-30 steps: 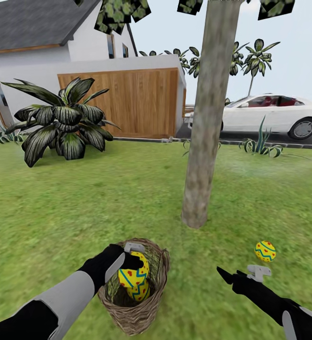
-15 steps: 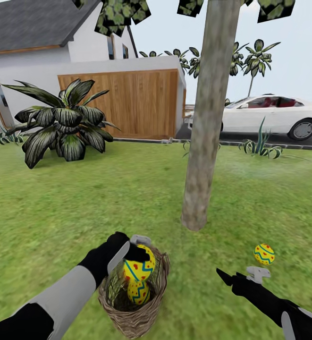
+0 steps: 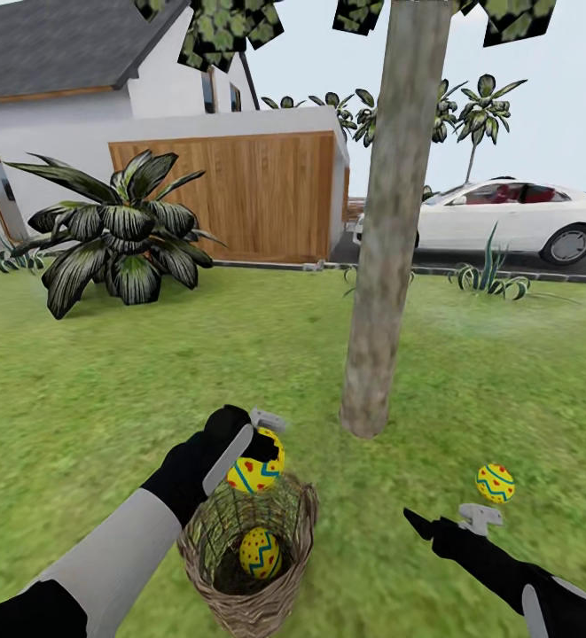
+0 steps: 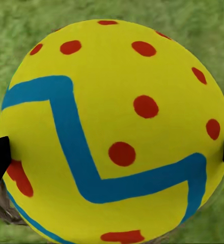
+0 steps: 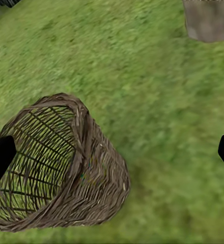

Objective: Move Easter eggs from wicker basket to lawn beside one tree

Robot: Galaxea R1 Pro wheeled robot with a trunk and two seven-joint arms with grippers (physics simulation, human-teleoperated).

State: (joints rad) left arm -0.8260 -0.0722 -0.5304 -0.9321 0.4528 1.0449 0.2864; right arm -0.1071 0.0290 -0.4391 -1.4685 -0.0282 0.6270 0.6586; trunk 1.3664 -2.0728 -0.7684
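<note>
left hand (image 3: 259, 447) pinching egg (image 3: 255, 472) just above basket (image 3: 248, 595) rim | right hand (image 3: 448, 525) spread, empty | second egg (image 3: 261, 552) in basket | third egg (image 3: 496, 483) on lawn (image 3: 239, 354) | tree (image 3: 377, 354) beyond held egg, rightward, left arm nearer

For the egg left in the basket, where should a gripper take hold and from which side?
Come straight down through the basket's open top and close on the egg's widest part. The egg lies deep on the bottom with tall wicker walls all round, so no sideways approach looks open. The left gripper already carries another egg above the rim.
</note>
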